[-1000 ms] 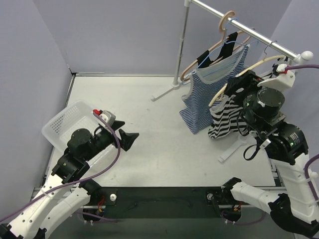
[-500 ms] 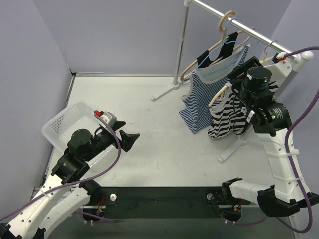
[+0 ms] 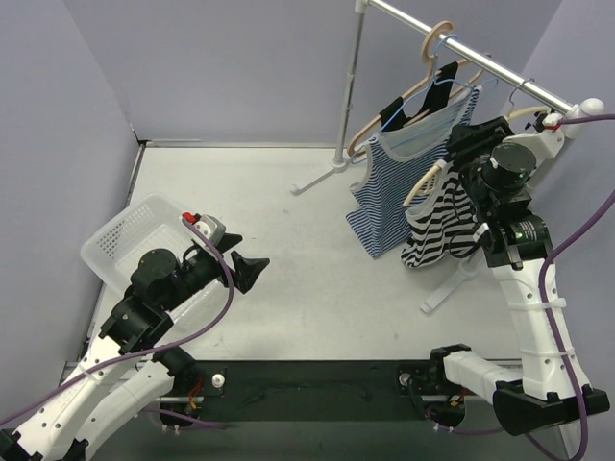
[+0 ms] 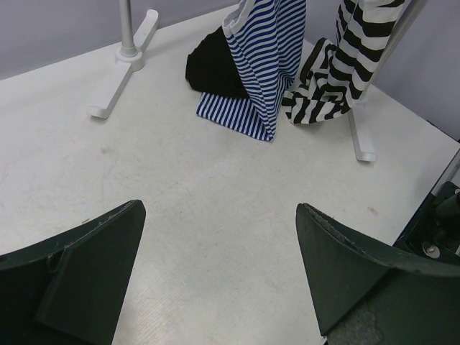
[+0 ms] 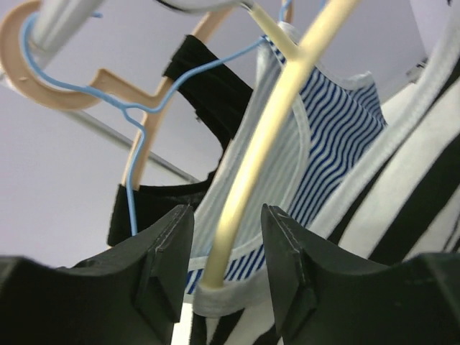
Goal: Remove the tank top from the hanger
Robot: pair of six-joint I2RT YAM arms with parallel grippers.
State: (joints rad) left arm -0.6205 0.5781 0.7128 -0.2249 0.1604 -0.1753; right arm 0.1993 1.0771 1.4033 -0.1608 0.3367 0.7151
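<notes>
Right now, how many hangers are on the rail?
3. A tan wooden hanger sits farthest along the rail. A blue wire hanger is beside it. A cream hanger is nearest, straddled by the closing right gripper. Others may be hidden.

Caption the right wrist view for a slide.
Closing right gripper straddles the cream hanger holding the black-striped tank top.

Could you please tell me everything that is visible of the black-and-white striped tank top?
The black-and-white striped tank top looks like soft knit with broad stripes and white-bound edges. It hangs on a pale yellow hanger near the right end of the rail, next to the blue-striped top. Its lower part sags in folds close to the table. The right gripper is closing, one finger on each side of the hanger's arm.
</notes>
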